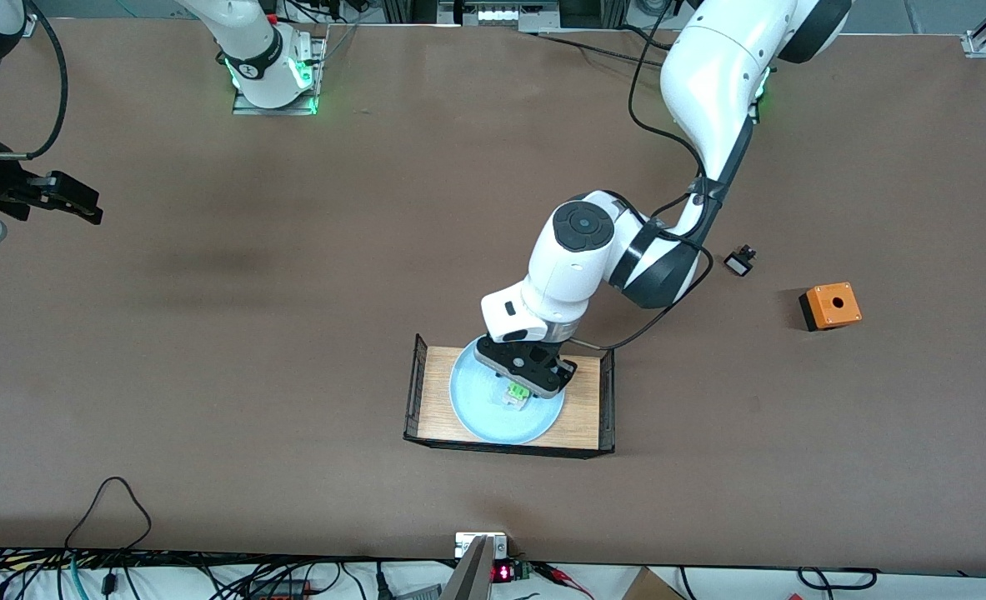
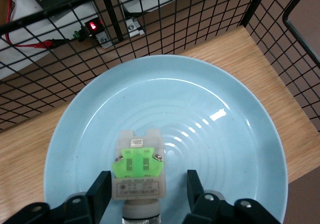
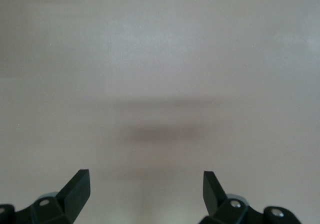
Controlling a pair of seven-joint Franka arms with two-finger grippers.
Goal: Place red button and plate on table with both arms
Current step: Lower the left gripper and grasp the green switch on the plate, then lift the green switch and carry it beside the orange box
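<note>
Left claw down on plate; right claw waits aloft.
Right claw (image 1: pixel 84 208) spread wide over bare worktop (image 1: pixel 292 333). Left claw (image 2: pixel 145 194) straddles the red button (image 2: pixel 137 169), fingers (image 2: pixel 100 191) not yet touching it; button lies on plate (image 2: pixel 225 134) inside tray (image 1: pixel 588 408).

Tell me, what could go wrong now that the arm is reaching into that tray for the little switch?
The left tool straddles the red button with a gap at one finger, so an off-centre squeeze could skid it across the glossy plate. The tray's wire-mesh ends stand close, so a careless lift might clip them. The right tool waits open over bare table, so the plate is unsteadied.
</note>
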